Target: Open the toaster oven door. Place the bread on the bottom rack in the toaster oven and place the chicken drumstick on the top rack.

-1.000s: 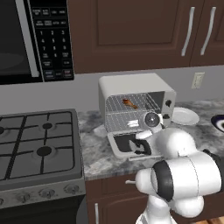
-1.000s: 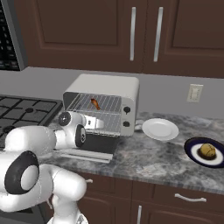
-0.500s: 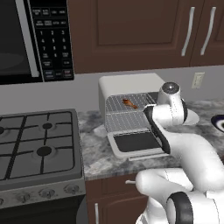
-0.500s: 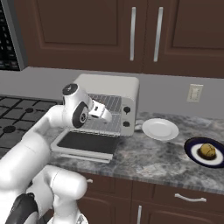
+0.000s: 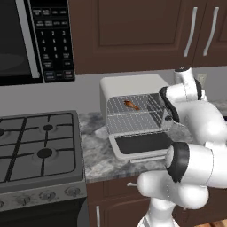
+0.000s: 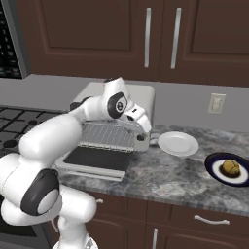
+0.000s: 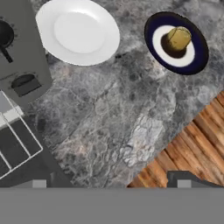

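The off-white toaster oven [image 5: 119,85] stands on the counter with its door [image 5: 142,144] dropped flat. A small orange-brown chicken drumstick [image 5: 131,105] lies on the top rack [image 5: 146,103]; the bottom rack [image 5: 133,123] is bare. The bread [image 6: 230,167] sits on a dark blue plate [image 6: 214,163] at the far right, also seen as bread [image 7: 179,38] in the hand view. My gripper [image 6: 144,125] hangs open and empty by the oven's right front, above the counter. Its fingertips [image 7: 39,184] stand wide apart.
An empty white plate [image 6: 178,143] lies between the oven and the blue plate. A black microwave [image 5: 31,40] hangs at the upper left above a gas stove [image 5: 37,148]. The counter's front edge and wooden floor [image 7: 192,144] show below the hand.
The arm has risen from low over the dropped door and swung right, past the oven's knob side. The drumstick stays on the top rack. The jaws stayed open.
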